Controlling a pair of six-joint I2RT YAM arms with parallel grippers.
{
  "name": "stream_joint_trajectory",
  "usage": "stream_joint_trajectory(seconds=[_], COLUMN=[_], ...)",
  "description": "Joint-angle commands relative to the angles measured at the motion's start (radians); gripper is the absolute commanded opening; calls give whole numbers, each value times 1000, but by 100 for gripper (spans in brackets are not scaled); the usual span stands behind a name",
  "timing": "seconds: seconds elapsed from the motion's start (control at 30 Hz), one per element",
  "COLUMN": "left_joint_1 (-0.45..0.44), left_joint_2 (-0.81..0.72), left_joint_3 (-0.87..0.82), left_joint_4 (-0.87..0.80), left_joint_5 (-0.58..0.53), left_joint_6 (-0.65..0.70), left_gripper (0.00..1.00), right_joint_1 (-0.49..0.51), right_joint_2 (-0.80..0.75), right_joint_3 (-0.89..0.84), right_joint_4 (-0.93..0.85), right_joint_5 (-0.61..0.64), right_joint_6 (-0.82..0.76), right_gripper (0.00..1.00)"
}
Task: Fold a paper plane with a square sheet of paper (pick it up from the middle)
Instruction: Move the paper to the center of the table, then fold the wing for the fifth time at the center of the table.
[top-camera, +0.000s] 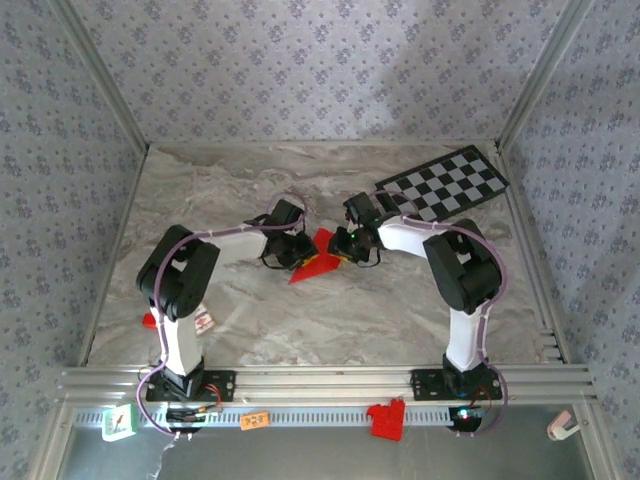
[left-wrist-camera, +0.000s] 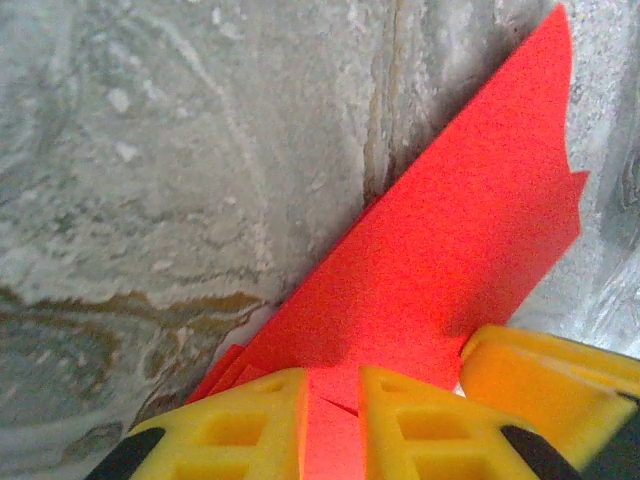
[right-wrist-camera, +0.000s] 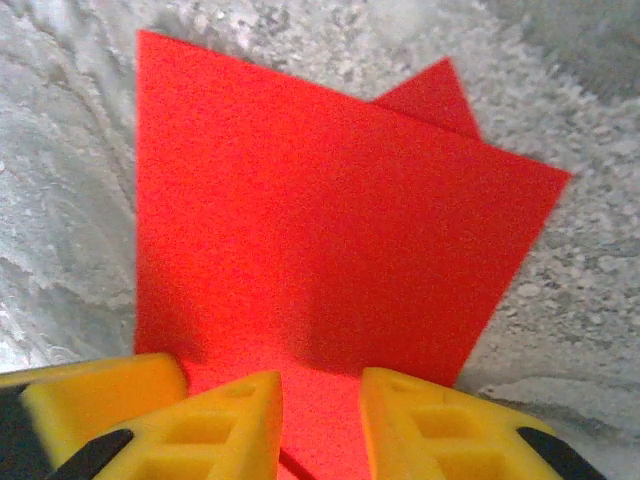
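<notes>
Top external view: a thin, bright red sheet of paper (top-camera: 312, 266), folded, sits at mid-table on the grey marbled table top (top-camera: 250, 320), between the two arms. The left gripper (top-camera: 296, 248) meets its left side and the right gripper (top-camera: 350, 244) its right side. A black-and-white checkered board (top-camera: 447, 184) lies at the far right, well apart from the paper. A small chunky red plastic bracket (top-camera: 388, 420) rests just beyond the near rail (top-camera: 320, 380).

Left wrist view: the left gripper (left-wrist-camera: 333, 425) has its yellow ribbed fingers (left-wrist-camera: 240, 430) drawn close, with the sheet of paper (left-wrist-camera: 450, 260) running into the narrow gap; it is not clamped on the paper. The sheet stands as a slanted panel over the table top. Another yellow pad (left-wrist-camera: 550, 385) touches the paper at the right; which gripper it belongs to cannot be told.

Right wrist view: the right gripper (right-wrist-camera: 320, 430) likewise is at the sheet of paper (right-wrist-camera: 300, 220) with a gap between its yellow fingers (right-wrist-camera: 440, 430). A second red layer (right-wrist-camera: 430, 100) shows behind the front panel.
</notes>
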Motion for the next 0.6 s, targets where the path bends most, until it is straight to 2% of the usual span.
stream_joint_trajectory(seconds=[0.0,0.37,0.57], left_joint_1=[5,-1,0], left_joint_2=[-70,-145,-130], left_joint_3=[-19,-83,-84], left_joint_4=[-9,-54,-93], left_joint_5=[28,44,-11], left_joint_6=[2,74,107], left_gripper=[21,27,24], right_joint_1=[1,2,3], right_joint_2=[32,56,55], right_joint_3=[23,64,69], right_joint_4=[-70,-93,-99], right_joint_5=[24,19,17], right_joint_6=[-15,-27,-31], right_gripper=[30,30,30])
